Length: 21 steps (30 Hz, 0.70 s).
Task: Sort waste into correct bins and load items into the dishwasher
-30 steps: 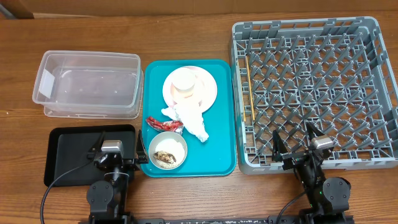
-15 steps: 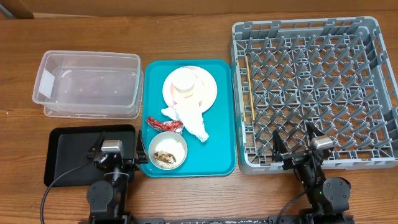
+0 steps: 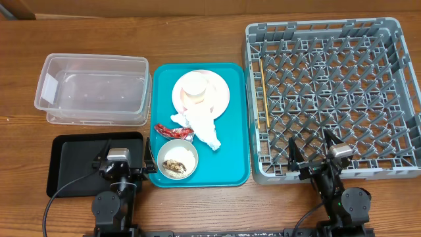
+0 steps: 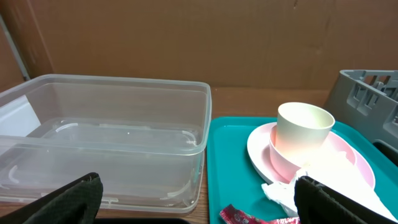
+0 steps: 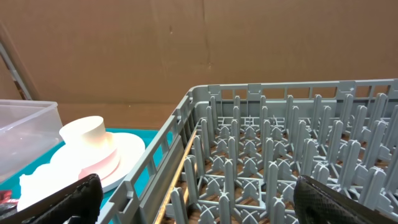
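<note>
Hovering over the near right part of the black tray (image 3: 72, 164), the left gripper (image 3: 121, 164) is holding its fingers (image 4: 71, 202) wide apart and gripping nothing. Its wrist camera is looking across the clear plastic tub (image 4: 124, 124), which is sitting beyond the black tray on the wooden table (image 3: 197, 33), and onto the teal serving tray (image 4: 230, 162) just beside the tub.

The right gripper (image 3: 309, 157) is likewise standing spread open and empty. It is hanging over the near edge of the grey dish rack (image 3: 322, 26), which is taking up the right side of the table. Inside the rack, a thin wooden stick (image 3: 264, 92) is lying along the left wall among the pegs.

The dishes and the waste are all sitting on the teal serving tray, between the two bins and the rack. At its far end the pale pink plate (image 4: 255, 149) is carrying the pale pink bowl (image 4: 289, 158), with the small cream cup (image 4: 305, 127) standing in it. The crumpled white napkin (image 3: 204, 128) is spilling from the plate's near edge toward the middle of the tray. The red-and-silver foil wrapper (image 3: 172, 130) is lying just beside the napkin, on its left. At the tray's near end the white bowl (image 3: 189, 150) is sitting upright, holding white rice with brown scraps (image 3: 174, 166).
</note>
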Motion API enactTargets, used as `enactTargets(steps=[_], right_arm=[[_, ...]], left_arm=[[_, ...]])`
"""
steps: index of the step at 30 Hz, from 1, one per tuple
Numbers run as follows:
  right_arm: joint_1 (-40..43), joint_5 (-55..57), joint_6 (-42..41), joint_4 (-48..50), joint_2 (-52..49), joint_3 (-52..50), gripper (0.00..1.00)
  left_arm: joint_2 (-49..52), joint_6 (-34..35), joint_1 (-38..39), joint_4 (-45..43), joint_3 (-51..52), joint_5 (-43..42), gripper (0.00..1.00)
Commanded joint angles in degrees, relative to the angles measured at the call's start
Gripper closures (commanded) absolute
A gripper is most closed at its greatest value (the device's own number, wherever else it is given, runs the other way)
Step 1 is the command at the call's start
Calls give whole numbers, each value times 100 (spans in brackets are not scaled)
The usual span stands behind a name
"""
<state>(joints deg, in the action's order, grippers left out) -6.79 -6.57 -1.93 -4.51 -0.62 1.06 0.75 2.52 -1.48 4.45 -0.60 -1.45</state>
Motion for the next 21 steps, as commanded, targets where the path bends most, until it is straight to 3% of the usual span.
enactTargets(steps=[1, 21], right_arm=[[7, 50, -26, 28, 46, -59, 0], [7, 50, -24, 28, 46, -59, 0]], left_arm=[[-48, -127, 39, -4, 33, 2, 0], [-48, -109, 39, -24, 33, -160, 0]])
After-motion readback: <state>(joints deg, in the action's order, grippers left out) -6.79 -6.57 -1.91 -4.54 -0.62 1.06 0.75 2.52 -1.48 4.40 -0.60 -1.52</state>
